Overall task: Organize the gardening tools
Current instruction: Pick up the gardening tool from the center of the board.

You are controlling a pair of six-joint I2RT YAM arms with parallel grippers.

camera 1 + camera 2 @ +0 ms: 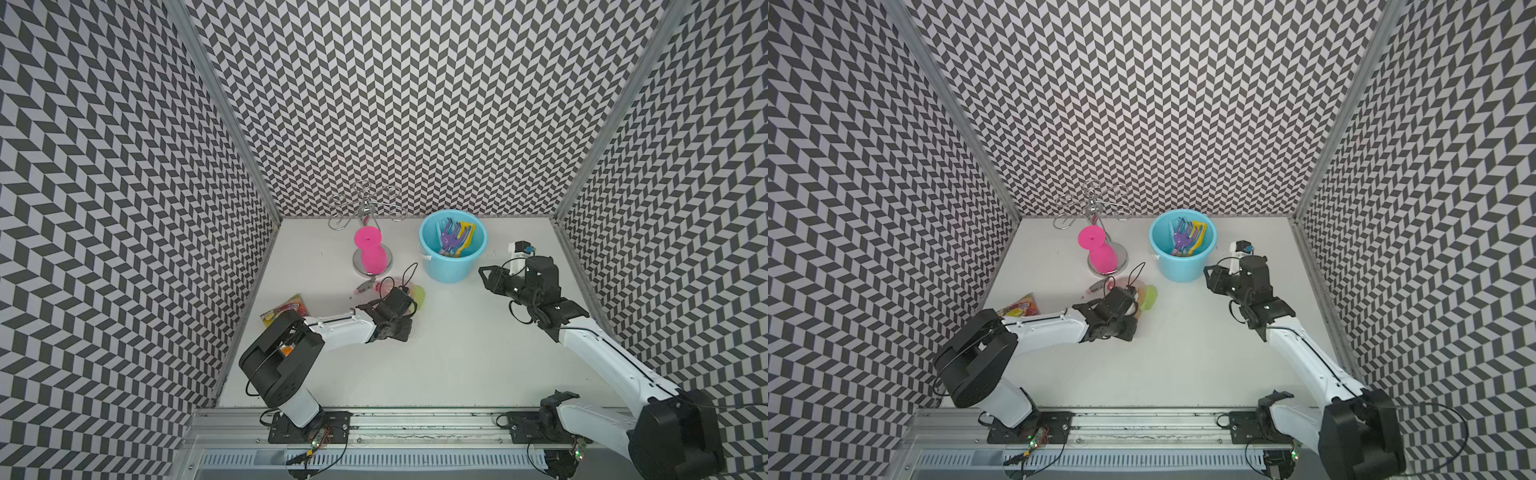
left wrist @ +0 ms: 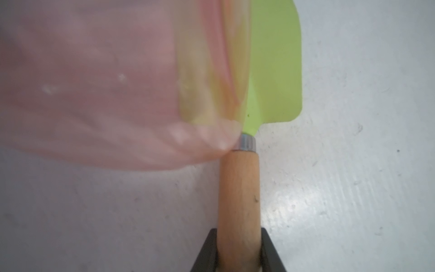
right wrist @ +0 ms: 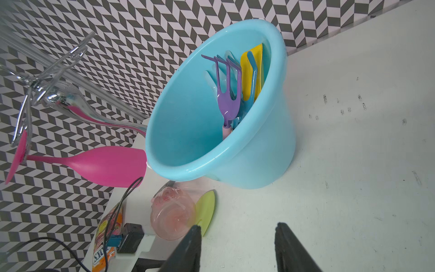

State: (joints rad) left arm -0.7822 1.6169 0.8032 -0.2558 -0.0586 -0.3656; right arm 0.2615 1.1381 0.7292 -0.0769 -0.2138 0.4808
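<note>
My left gripper [image 2: 239, 235] is shut on the wooden handle of the green trowel [image 2: 275, 58], low over the table. The blade lies against the translucent pinkish spray bottle [image 2: 94, 82], which lies on its side. In both top views the trowel blade [image 1: 419, 296] shows just past the left gripper [image 1: 401, 301], with the bottle [image 1: 372, 286] to its left. A light-blue bucket [image 1: 446, 270] holds a purple fork [image 3: 229, 94], yellow shovel [image 3: 253, 70], blue rake [image 3: 254, 82] and pale-blue fork [image 3: 211, 80]. My right gripper [image 3: 237, 226] hangs open and empty right of the bucket.
A bright pink cup [image 1: 370, 249] hangs on a chrome stand [image 1: 365, 203] at the back, left of the bucket. A colourful snack packet [image 1: 286, 311] lies by the left wall. Patterned walls close three sides; a metal rail [image 1: 415, 419] runs along the front.
</note>
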